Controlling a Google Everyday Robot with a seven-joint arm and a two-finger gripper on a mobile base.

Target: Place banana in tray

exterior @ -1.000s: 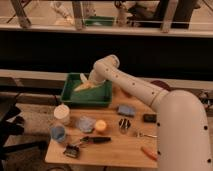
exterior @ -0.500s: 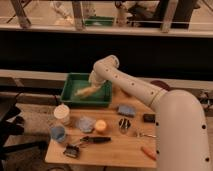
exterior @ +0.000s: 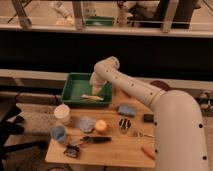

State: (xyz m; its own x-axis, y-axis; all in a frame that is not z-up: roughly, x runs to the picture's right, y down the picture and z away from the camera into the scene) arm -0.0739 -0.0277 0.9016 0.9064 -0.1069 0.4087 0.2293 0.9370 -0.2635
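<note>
The green tray (exterior: 73, 89) stands at the back left of the wooden table. The pale yellow banana (exterior: 92, 97) lies inside it, near the tray's front right part. My gripper (exterior: 95, 89) hangs over the right side of the tray, just above the banana's far side. I cannot tell whether it touches the banana. The white arm reaches in from the right.
In front of the tray are a white round tub (exterior: 62, 113), a blue cup (exterior: 58, 133), a yellow-orange ball (exterior: 101, 126), a blue sponge (exterior: 126, 110), a metal cup (exterior: 124, 125) and a black tool (exterior: 95, 139). An orange item (exterior: 148, 152) lies at the front right.
The banana now lies flat on the tray floor. My gripper has shifted slightly down.
</note>
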